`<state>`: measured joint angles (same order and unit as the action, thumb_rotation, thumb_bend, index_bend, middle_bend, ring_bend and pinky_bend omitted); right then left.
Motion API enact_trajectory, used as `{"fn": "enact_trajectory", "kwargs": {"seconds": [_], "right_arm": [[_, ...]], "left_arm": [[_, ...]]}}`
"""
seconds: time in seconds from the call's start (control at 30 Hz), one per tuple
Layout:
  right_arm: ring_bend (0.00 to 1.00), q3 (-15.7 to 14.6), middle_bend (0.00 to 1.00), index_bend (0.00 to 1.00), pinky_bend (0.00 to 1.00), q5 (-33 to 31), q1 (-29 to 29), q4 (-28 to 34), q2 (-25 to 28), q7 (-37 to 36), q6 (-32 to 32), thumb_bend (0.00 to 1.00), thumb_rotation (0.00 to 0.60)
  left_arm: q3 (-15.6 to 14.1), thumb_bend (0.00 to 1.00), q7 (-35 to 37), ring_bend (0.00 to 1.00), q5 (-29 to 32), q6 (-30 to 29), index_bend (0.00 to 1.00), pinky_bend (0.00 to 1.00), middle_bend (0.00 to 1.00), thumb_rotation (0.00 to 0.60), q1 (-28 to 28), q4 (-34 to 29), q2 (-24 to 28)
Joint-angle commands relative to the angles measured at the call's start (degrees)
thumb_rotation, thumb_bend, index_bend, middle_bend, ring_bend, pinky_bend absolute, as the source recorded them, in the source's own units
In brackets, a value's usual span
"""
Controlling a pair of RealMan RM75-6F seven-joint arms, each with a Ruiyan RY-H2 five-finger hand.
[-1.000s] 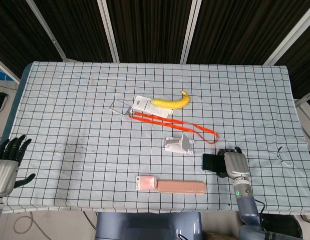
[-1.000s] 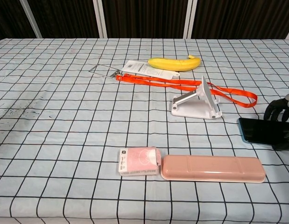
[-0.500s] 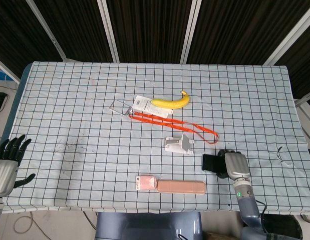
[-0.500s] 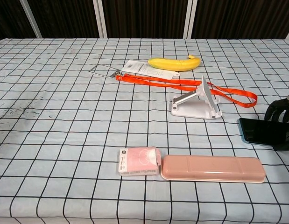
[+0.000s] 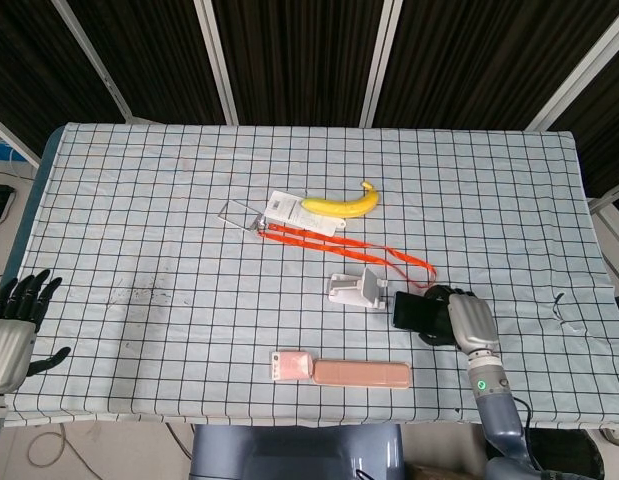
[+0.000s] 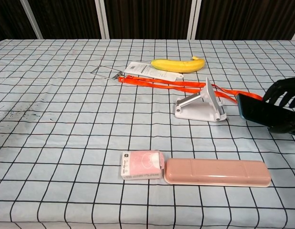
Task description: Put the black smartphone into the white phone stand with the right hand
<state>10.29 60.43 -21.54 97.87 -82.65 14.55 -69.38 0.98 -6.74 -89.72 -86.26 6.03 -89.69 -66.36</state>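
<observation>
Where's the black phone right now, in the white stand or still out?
Out. The right hand holds the black smartphone off the cloth, tilted, just right of the white phone stand, whose cradle is empty in both views.

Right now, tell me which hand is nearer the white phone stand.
Right. The right hand, holding the black smartphone, sits just right of the white phone stand. The left hand rests far off at the table's left edge.
</observation>
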Motion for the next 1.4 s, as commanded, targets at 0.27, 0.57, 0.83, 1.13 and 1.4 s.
{"fn": "enact_trajectory", "kwargs": {"seconds": [0.27,0.57,0.83,1.13,1.4], "right_arm": [[0.44,7.93,0.58,0.56,0.33,1.72,0.97,4.15,0.33,-27.77,4.11,0.3,0.6],[0.41,8.59,0.56,0.56,0.32,8.25,-0.36,-1.33,-1.67,-42.05,7.64,0.3,0.6],[0.37,9.21,0.52,0.55,0.32,10.43,-2.09,-6.47,-4.82,-48.49,8.23,0.3,0.6],[0.33,9.61,0.48,0.49,0.32,13.02,-3.83,-11.95,-8.76,-53.81,7.11,0.3,0.6],[0.32,9.15,0.47,0.48,0.32,14.29,-4.89,-16.78,-11.7,-56.99,6.45,0.3,0.6]], "left_arm": [[0.03,0.0,0.06,0.0,0.01,-0.05,0.0,0.0,0.0,0.6,-0.01,0.07,-0.02],[0.16,0.0,-0.12,0.0,0.34,0.08,0.0,0.0,0.0,0.6,0.02,0.11,-0.23],[0.34,0.0,-0.33,0.0,0.76,0.16,0.0,0.0,0.0,0.6,0.02,0.21,-0.45],[0.57,0.0,-0.83,0.0,1.17,0.1,0.0,0.0,0.0,0.6,-0.01,0.27,-0.75],[0.76,0.0,-1.18,0.0,1.71,0.46,0.0,0.0,0.0,0.6,0.11,0.35,-0.93]]}}
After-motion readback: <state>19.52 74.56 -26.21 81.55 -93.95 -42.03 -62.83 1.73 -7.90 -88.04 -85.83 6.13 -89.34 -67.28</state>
